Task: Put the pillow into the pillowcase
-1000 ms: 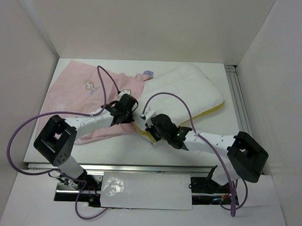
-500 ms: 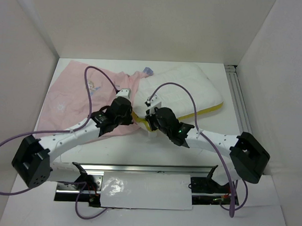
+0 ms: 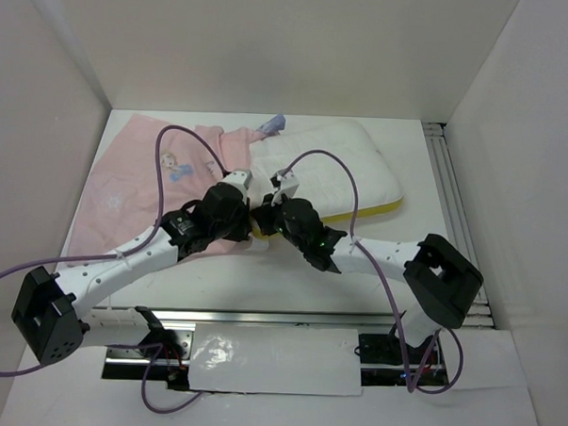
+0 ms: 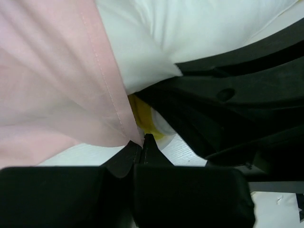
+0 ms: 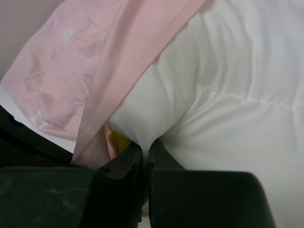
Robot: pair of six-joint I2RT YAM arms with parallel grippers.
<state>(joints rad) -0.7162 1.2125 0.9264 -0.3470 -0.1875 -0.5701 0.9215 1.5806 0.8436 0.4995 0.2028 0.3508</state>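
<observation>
The white pillow (image 3: 335, 168) with a yellow edge lies at the back right of the table. The pink pillowcase (image 3: 144, 183) lies left of it, and its open edge overlaps the pillow's near left corner. My left gripper (image 3: 249, 207) is shut on the pillowcase's hem (image 4: 124, 123) beside that corner. My right gripper (image 3: 265, 210) is shut on the pillow's white corner (image 5: 142, 123), with the yellow seam (image 5: 118, 141) showing next to it. The two grippers nearly touch. In the left wrist view the pillow's corner (image 4: 142, 61) pokes under the pink cloth.
White walls stand close on the left, back and right. A metal rail (image 3: 454, 202) runs along the table's right edge. Purple cables (image 3: 174, 137) arch over the pillowcase and the pillow. Bare table (image 3: 262, 283) lies in front of the cloth.
Both grippers have moved up, and the right one has moved toward the left one. The pillow has shifted left, and its corner has gone further under the pillowcase's edge. The left arm has stretched out.
</observation>
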